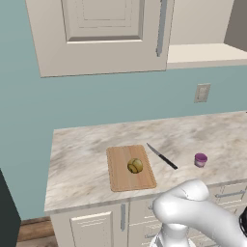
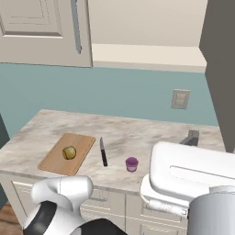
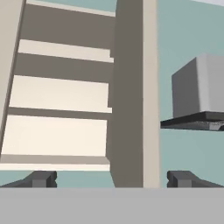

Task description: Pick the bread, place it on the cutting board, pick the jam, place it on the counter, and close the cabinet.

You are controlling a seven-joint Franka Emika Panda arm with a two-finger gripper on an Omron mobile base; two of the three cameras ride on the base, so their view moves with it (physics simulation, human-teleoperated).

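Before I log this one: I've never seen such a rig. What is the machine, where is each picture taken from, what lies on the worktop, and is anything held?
It is a white robot arm on a driving base in a rendered kitchen. Two pictures come from cameras on the base, behind the arm to its left and right. The third looks along the tool, which is open and holds nothing, facing the open cabinet and its shelves. On the counter, the bread sits on the cutting board. A knife and the jam lie beside it.

My hand (image 3: pixel 112 179) is spread wide, fingertips (image 3: pixel 43 178) far apart. Ahead, the cabinet (image 3: pixel 61 94) stands open with cream shelves; its door (image 3: pixel 130 92) is edge-on. A grey hood (image 3: pixel 199 94) hangs beside it.
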